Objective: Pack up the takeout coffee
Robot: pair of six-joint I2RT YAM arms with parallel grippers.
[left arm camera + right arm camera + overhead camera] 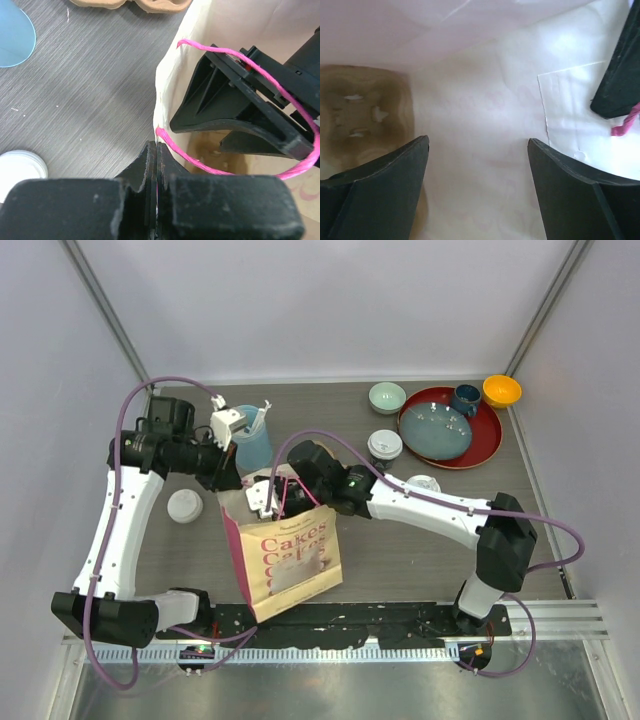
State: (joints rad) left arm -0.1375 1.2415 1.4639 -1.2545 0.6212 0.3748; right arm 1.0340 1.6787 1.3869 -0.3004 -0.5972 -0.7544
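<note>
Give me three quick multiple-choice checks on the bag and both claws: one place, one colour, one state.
1. Where is the right claw?
A. Down inside the paper bag
B. Outside the bag, against its printed front
C. Underneath the bag

2. What colour is the bag's handle cord?
A. Green
B. Black
C. Pink

3. What state is the left claw in?
A. Wide open
B. Shut on the bag's rim
C. Shut in mid-air on nothing

Answers:
1 A: the right wrist view shows pale bag walls all around the spread fingers.
2 C: the left wrist view shows a bright pink loop across the bag's mouth.
3 B: its fingers meet at the bag's edge, where the cord comes out.
</note>
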